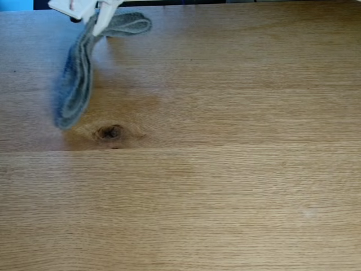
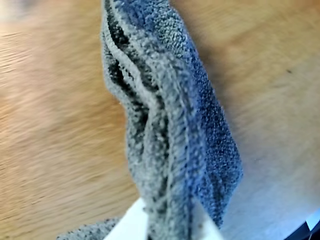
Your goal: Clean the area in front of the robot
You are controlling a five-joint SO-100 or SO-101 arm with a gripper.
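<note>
In the fixed view the top edge cuts off the robot (image 1: 73,7) above its end effector (image 1: 97,23), leaving a few white pieces. The towel (image 1: 76,79) hanging below the end effector is motion-blurred along its lower end. In the wrist view the fingertips (image 2: 131,224) are cropped by the bottom edge, and the bench (image 2: 50,125) behind the towel (image 2: 170,125) is smeared.

Grey folded terry towel (image 1: 76,79) hanging long and narrow at upper left of the fixed view, looped end at the top, layered folds (image 2: 170,130) bunched in the wrist view
</note>
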